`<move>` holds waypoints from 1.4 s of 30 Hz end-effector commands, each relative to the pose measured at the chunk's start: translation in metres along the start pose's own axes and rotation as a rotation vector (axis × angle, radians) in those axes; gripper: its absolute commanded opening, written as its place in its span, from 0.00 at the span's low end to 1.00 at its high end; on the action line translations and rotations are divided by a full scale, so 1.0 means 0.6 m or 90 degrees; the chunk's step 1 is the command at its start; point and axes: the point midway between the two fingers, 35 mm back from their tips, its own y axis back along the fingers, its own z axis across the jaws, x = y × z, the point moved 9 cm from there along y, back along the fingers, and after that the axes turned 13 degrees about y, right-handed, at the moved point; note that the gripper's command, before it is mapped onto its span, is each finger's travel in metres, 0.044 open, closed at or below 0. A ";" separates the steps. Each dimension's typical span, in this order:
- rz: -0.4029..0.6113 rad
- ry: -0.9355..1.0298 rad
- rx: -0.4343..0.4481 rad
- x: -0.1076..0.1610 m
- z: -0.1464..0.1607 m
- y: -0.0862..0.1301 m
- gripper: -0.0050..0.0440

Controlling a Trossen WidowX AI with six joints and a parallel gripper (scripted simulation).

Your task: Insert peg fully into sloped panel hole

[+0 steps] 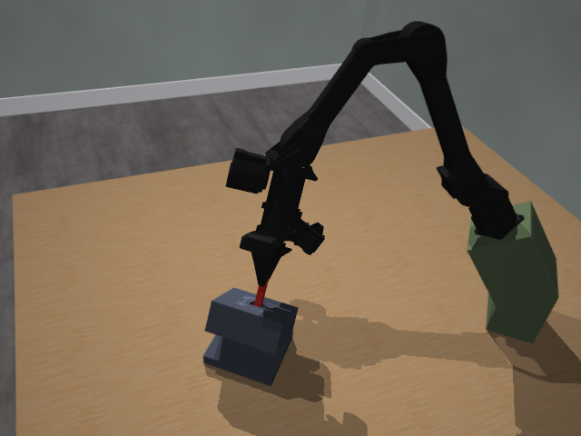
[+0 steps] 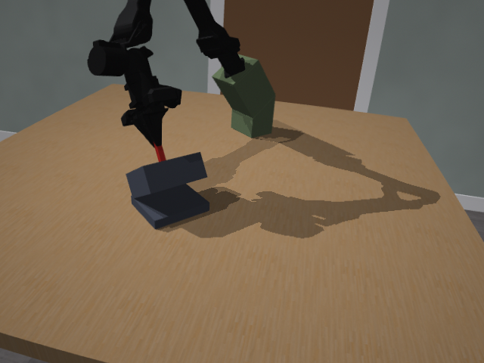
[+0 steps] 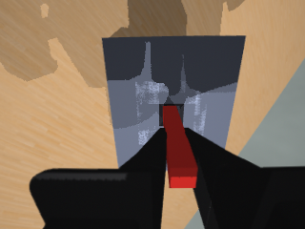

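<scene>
A dark blue block with a sloped panel (image 1: 251, 313) stands on the wooden table, and also shows in the exterior view (image 2: 167, 175). My gripper (image 1: 265, 276) is shut on a thin red peg (image 1: 260, 294) right above the panel. The peg's lower end is in the hole (image 1: 257, 304) in the sloped face, and a short red length shows between the fingertips and the panel. In the wrist view the peg (image 3: 177, 143) runs between my fingers down into the square hole (image 3: 170, 106) of the panel (image 3: 173, 95). In the exterior view the peg (image 2: 159, 153) goes behind the panel's top edge.
A green pedestal (image 1: 516, 274) holds the arm's base at the table's right side, also seen in the exterior view (image 2: 248, 97). The arm throws broad shadows on the table to the right of the block.
</scene>
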 end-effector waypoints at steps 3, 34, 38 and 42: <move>0.015 0.003 0.000 0.007 -0.004 0.008 0.10; 0.015 0.003 0.000 0.007 -0.004 0.002 0.10; 0.015 0.003 0.000 0.007 -0.004 0.001 0.10; 0.015 0.003 0.000 0.007 -0.004 0.000 0.10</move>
